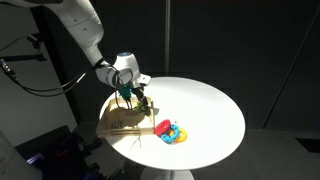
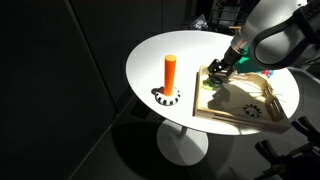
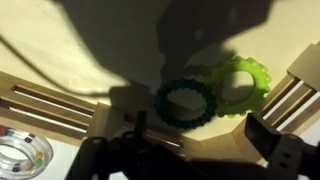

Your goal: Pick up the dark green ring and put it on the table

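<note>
Wrist view shows the hand (image 3: 195,150) spread wide, holding nothing, over the dark green ring (image 3: 164,103) on the wooden board (image 3: 60,70).

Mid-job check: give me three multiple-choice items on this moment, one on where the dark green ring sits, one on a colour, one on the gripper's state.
1. Where does the dark green ring lie?
A on the wooden board
B on the white table top
C in the heap of coloured rings

2. What colour is the neighbouring ring?
A red
B light green
C blue

3. How is the gripper?
A shut on the ring
B open, holding nothing
C out of view

Key: 1 A, the wrist view shows tan wood under it. 2 B, it shows bright green right beside the dark one. 3 B, the jaws stand apart with nothing between them.
</note>
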Available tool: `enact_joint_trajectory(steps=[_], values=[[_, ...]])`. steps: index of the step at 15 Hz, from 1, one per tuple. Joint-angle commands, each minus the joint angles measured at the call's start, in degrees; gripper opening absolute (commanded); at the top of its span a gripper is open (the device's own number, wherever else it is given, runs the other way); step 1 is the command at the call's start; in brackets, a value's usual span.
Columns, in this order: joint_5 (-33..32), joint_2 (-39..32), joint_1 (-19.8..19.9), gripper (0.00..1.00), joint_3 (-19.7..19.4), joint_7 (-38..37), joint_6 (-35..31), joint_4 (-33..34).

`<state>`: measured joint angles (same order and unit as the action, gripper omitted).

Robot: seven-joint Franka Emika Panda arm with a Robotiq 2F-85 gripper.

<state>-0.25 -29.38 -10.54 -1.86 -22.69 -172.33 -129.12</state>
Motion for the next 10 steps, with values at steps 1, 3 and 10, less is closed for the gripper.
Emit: enact_joint_trajectory(steps=[1, 3, 10], values=[[2.47, -2.26, -0.23, 0.81, 0.17, 2.95, -0.46, 1.95], [2.86, -2.92, -0.42, 0.66, 0.08, 3.3, -0.37, 2.3], [2.58, -3.1, -1.61, 0.09, -1.38, 2.79, 0.16, 3.19]])
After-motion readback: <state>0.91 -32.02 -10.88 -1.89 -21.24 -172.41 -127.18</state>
